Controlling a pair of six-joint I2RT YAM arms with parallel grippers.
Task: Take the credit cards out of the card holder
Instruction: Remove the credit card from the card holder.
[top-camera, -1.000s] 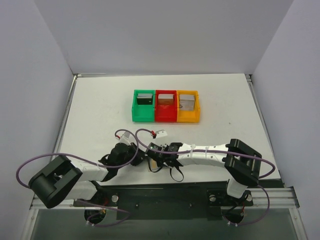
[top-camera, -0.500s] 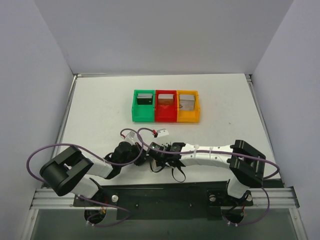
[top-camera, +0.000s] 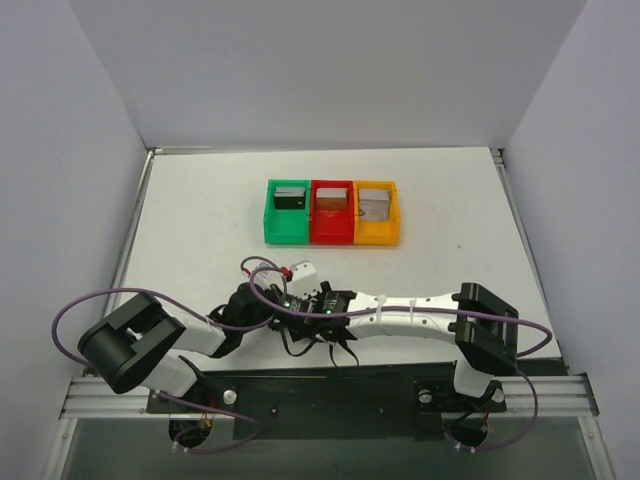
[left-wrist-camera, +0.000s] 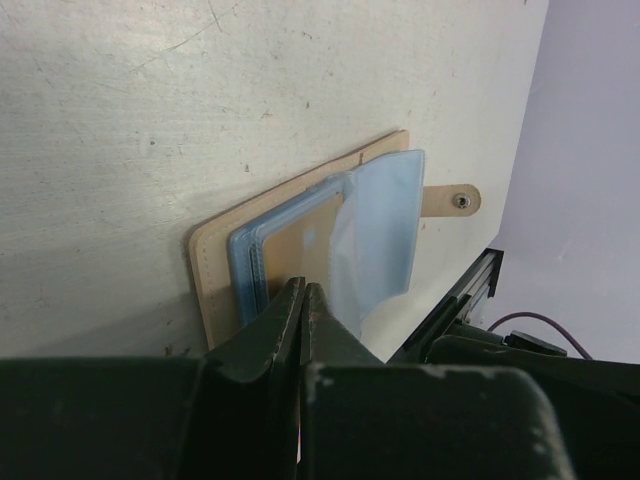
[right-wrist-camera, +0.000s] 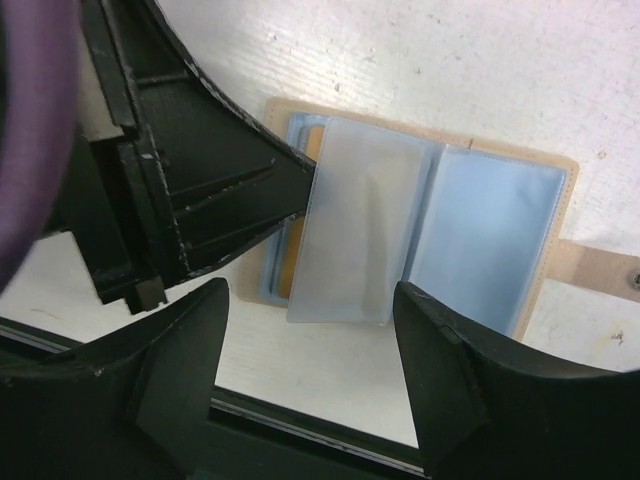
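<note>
The card holder (right-wrist-camera: 480, 230) lies open on the white table near its front edge, tan-bordered with bluish sleeves. One translucent sleeve (right-wrist-camera: 355, 230) stands partly turned over. My left gripper (left-wrist-camera: 303, 290) is shut, its fingers (right-wrist-camera: 240, 190) touching the holder's left panel. A tan-orange surface (left-wrist-camera: 300, 235) shows in that pocket; I cannot tell whether it is a card. My right gripper (right-wrist-camera: 310, 288) hovers open over the holder's near edge, holding nothing. Credit cards sit in the bins: dark (top-camera: 289, 197), brownish (top-camera: 331, 199), grey (top-camera: 374, 204). In the top view the arms hide the holder.
The green bin (top-camera: 271, 224), red bin (top-camera: 331, 235) and orange bin (top-camera: 377, 236) stand in a row at mid-table. The holder's snap tab (left-wrist-camera: 450, 200) points along the black front rail (right-wrist-camera: 300, 435). Purple cables loop beside both arms.
My right gripper has gone from shut to open and its wrist has shifted a little left. The left arm moved in slightly and its jaws closed the last bit.
</note>
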